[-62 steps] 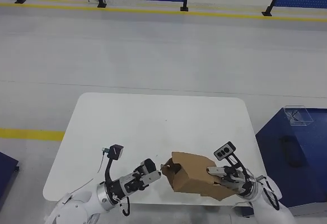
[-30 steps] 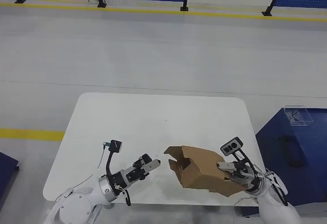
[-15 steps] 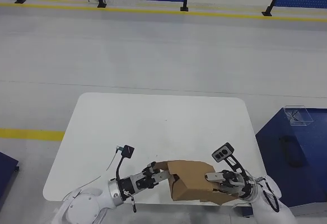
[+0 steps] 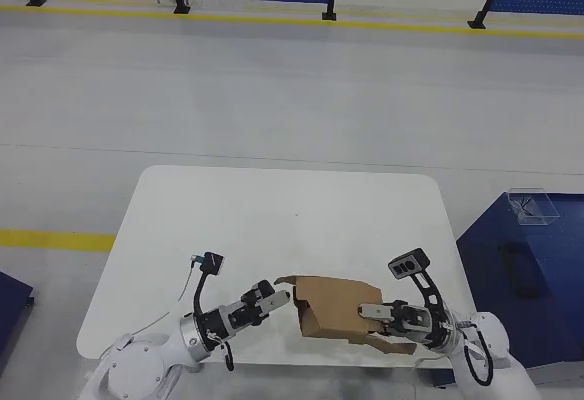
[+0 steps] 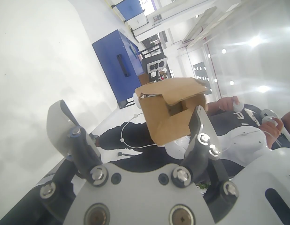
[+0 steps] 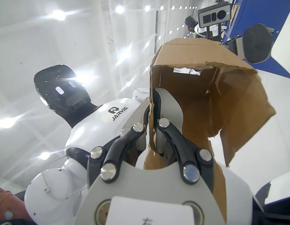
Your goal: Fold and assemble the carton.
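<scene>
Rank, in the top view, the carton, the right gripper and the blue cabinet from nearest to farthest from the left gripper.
1. The carton: right beside the left gripper, near the front edge of the table.
2. The right gripper: at the carton's other end, shut on its wall.
3. The blue cabinet: on the floor, off the table's right side.

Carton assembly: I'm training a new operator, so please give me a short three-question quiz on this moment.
1. True or false: the right end effector is clamped on a wall of the carton.
2. Pick one: the left end effector is A) open, B) shut on the carton, C) shut on a cable.
3. Fill in: the carton is by the table edge ___ the robot (nearest/farthest from).

Key: 1 true; 2 A; 3 nearest.
</scene>
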Motion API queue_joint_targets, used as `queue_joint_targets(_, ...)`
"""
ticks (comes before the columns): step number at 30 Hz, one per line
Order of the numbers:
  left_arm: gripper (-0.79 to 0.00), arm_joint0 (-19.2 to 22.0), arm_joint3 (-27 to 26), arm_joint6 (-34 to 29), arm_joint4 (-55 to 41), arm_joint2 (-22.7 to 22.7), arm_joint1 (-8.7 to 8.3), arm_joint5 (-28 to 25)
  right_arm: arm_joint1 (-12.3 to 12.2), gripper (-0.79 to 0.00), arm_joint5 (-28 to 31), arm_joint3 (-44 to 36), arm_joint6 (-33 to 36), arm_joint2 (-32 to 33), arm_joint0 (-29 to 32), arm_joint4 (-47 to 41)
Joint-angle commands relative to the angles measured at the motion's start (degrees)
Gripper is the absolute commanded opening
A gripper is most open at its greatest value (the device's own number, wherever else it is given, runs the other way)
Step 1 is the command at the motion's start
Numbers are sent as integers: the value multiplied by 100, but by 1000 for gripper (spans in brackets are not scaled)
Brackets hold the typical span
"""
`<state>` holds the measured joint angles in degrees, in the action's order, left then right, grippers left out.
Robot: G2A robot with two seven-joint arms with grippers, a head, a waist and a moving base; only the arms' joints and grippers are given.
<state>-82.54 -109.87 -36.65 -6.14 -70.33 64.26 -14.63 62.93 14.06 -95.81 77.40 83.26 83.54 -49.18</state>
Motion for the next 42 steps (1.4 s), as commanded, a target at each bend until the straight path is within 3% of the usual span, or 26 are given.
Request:
queue_joint_targets(1, 0, -67, -53, -16, -111, -89, -12, -61, 0, -785, 73, 9, -36, -26, 1, 110)
queue_joint_targets(6, 0, -143, -143, -63, -42, -42, -19, -90, 5, -785, 213, -76, -36, -149, 105, 290)
queue_joint_targets(12, 0, -80, -90, -97, 806, 275, -14, 22, 0, -785, 123, -124, 15, -195, 196, 154)
queue_joint_targets(20, 0, -31, -56, 117, 717, 349, 8, -82, -5, -785, -121, -47, 59, -277, 248, -25)
queue_joint_targets(24, 0, -210, -163, 123, 239, 47, -27, -611, 6, -785, -821, 227, -254, -279, 130, -584)
queue_joint_targets(27, 0, -425, -207, 310, -161, -361, -62, -986, -2, -785, -1518, 405, -101, -328, -27, -928)
queue_joint_targets(32, 0, -478, -107, 620, -139, -848, -101, -429, -45, -785, -2674, 630, 523, -436, -207, -1180)
queue_joint_targets(36, 0, -367, -127, 328, 453, -690, -117, -61, -76, -785, -3081, 716, 628, -443, -272, -1165)
queue_joint_targets(42, 0, -330, -228, -7, 484, -322, -103, -83, -96, -785, -3033, 718, 572, -443, -280, -1048)
